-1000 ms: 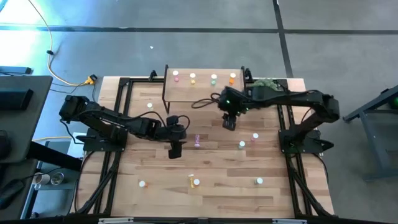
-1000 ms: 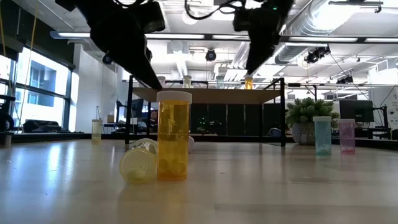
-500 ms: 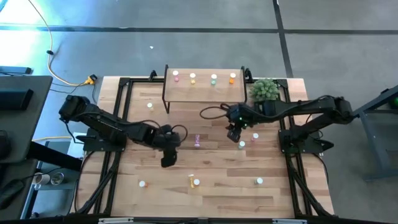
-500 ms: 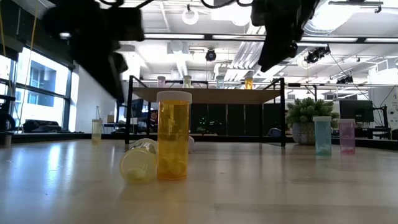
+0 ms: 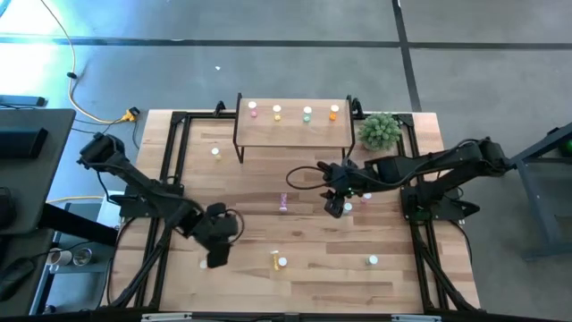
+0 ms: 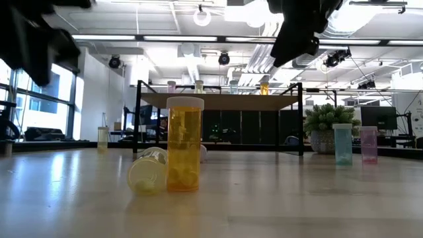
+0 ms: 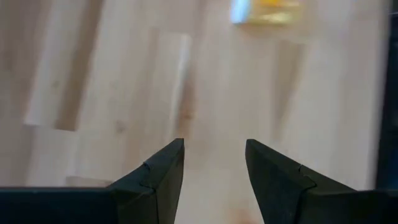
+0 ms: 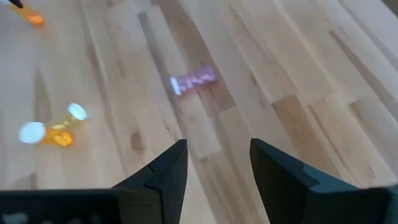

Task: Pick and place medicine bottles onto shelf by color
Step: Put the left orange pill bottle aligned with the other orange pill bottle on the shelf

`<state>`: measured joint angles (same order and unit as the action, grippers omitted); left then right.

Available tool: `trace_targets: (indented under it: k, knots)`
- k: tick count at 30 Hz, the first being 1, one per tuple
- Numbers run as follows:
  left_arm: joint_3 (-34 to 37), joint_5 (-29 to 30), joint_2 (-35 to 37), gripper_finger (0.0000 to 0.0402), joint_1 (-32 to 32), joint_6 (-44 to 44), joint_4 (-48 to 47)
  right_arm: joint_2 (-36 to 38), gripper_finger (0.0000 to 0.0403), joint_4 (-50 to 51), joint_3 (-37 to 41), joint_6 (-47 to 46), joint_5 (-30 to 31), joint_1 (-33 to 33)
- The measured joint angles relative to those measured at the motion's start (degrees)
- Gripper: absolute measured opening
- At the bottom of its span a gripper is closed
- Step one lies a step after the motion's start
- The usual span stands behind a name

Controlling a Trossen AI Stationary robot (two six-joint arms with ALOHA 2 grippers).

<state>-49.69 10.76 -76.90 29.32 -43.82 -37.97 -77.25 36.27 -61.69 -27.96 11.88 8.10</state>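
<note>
At the front-left of the wooden table (image 5: 232,286), the left gripper (image 5: 215,259) is hovering low over bare boards, its fingers (image 7: 163,167) standing apart with nothing between them. A white-capped bottle (image 5: 205,265) is standing just beside it, and that looks like its target; a blurred yellow bottle (image 7: 264,10) is showing farther off in the left wrist view. Near the table's middle, the right gripper (image 5: 334,208) is likewise standing apart and empty, hanging just beside a green bottle (image 5: 348,208), with a pink bottle (image 5: 366,195) standing near that and a second pink bottle lying on its side (image 5: 283,202) off toward the centre.

On the shelf (image 5: 295,132) at the back, four bottles are standing in a row: pink (image 5: 253,111), yellow (image 5: 277,112), green (image 5: 307,113) and orange (image 5: 333,113), so each colour already has its spot.

To do this well, each gripper should be centring its jaws over an upright bottle's body below the cap, then coming straight down and closing gently, since these light cylinders probably tip or roll if nudged sideways. At the front, the upright orange bottle (image 6: 184,144) is touching a toppled yellow bottle (image 6: 148,172), so that pair probably calls for extra care.
</note>
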Motion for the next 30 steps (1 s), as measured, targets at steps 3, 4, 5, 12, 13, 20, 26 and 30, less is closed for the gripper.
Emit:
trace_targets:
  k: [3, 4, 5, 12, 13, 20, 26, 30]
  knots:
    - [0.0, -0.4, 2.6, 0.0161, 3.4, -1.5, 0.1, 0.0, 0.0165, -1.3, 0.0, -0.6, 0.0, 0.9]
    - [0.0, -0.8, 3.3, 0.0161, 4.3, -2.2, 0.5, 0.0, 0.0165, -1.4, 0.0, -0.6, 0.0, 1.2]
    - [0.0, -1.3, 4.0, 0.0161, 5.0, -2.9, 0.6, 0.0, 0.0165, -1.5, 0.0, -0.6, 0.0, 1.4]
    - [0.0, -3.0, 7.7, 0.0161, 8.6, -9.1, 0.8, 0.0, 0.0165, -3.9, 0.0, -0.6, 0.0, 2.1]
    - [0.0, -3.8, 7.8, 0.0161, 8.9, -10.1, 0.8, 0.0, 0.0165, -4.1, 0.0, -0.5, 0.0, 2.1]
    - [0.0, -8.5, 7.3, 0.0184, 11.6, -15.5, 0.4, 0.0, 0.0165, -4.5, 0.0, -0.3, 3.2, 2.1]
    - [0.2, -4.3, 7.4, 0.0201, 18.8, -23.2, -0.3, 0.0, 0.0165, -4.4, 0.0, -0.5, 4.2, 2.1]
    - [1.0, 3.5, 7.4, 0.0198, 25.3, -31.7, -1.1, 0.0, 0.0165, -4.4, 0.0, -0.5, 4.2, 2.1]
